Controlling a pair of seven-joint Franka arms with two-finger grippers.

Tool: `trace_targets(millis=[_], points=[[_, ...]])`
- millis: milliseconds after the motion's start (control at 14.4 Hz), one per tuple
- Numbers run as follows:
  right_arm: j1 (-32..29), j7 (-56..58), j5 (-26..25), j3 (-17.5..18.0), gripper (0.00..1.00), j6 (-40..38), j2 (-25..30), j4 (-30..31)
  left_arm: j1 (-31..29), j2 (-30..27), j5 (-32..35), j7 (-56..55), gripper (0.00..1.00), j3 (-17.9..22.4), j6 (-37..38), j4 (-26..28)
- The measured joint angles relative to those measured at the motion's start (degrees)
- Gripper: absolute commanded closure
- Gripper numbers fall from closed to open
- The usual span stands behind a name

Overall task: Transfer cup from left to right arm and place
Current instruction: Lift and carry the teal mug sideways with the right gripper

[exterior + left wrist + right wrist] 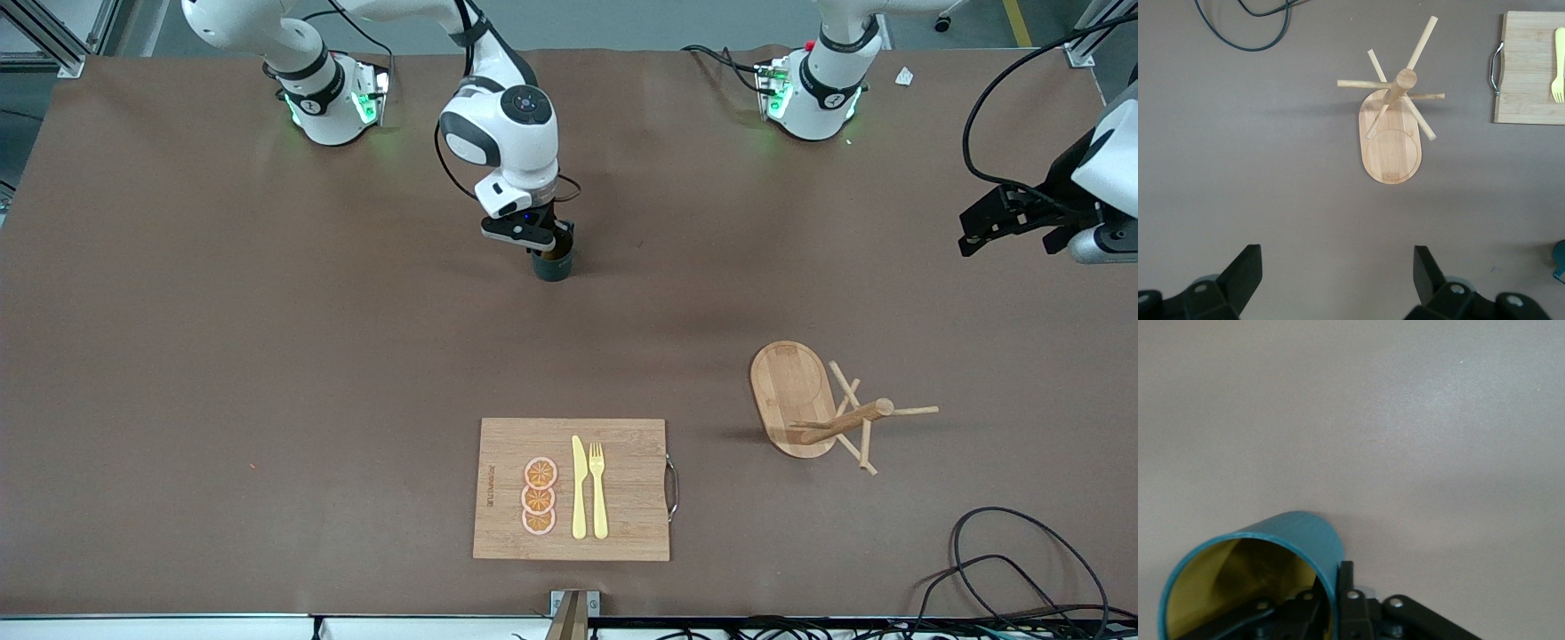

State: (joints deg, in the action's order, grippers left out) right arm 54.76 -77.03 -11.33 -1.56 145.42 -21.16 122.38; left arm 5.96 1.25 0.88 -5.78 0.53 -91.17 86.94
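Observation:
The dark teal cup (553,265) with a mustard-yellow inside is upright at the middle of the table, at or just above its surface. My right gripper (548,242) is shut on its rim. In the right wrist view one finger is inside the cup (1281,543) and one outside, so my right gripper (1335,587) pinches the wall. The handle is hidden. My left gripper (1009,222) is open and empty, held high over the left arm's end of the table, and waits. In the left wrist view my left gripper (1337,277) has its fingers wide apart, and the cup's edge (1559,261) shows.
A wooden mug tree (813,404) on an oval base stands toward the left arm's end, nearer the front camera; it also shows in the left wrist view (1395,127). A cutting board (511,449) with orange slices, a knife and a fork lies near the front edge. Cables (1013,569) lie at the front corner.

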Motion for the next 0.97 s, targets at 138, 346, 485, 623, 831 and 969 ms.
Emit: trace_targets(millis=[138, 346, 485, 623, 831, 969], points=[[-0.01, 0.01, 0.0, -0.01, 1.0, -0.01, -0.01, 0.0, 0.0, 0.0, 0.0, 0.0, 0.0, 0.0, 0.04, 0.0], [-1.34, 2.78, -0.01, -0.17, 1.0, -0.33, 0.04, -0.17, 0.0, 0.0, 0.0, 0.0, 0.0, 0.0, 0.04, 0.0], [-3.68, 8.2, -0.01, -0.31, 1.0, -3.22, 1.02, -0.76, 0.01, 0.0, 0.0, 0.0, 0.0, 0.0, 0.04, 0.0], [-6.73, 15.14, -0.01, -0.41, 1.0, -8.07, 3.79, -1.29, 0.01, 0.0, 0.0, 0.0, 0.0, 0.0, 0.04, 0.0], [-12.38, 27.49, -0.01, -0.54, 1.0, -14.79, 9.14, -1.37, 0.01, 0.0, 0.0, 0.0, 0.0, 0.0, 0.04, 0.0], [-16.91, 36.15, 0.01, -0.61, 1.0, -19.26, 12.21, -1.32, 0.02, 0.0, 0.0, 0.0, 0.0, 0.0, 0.04, 0.0]])
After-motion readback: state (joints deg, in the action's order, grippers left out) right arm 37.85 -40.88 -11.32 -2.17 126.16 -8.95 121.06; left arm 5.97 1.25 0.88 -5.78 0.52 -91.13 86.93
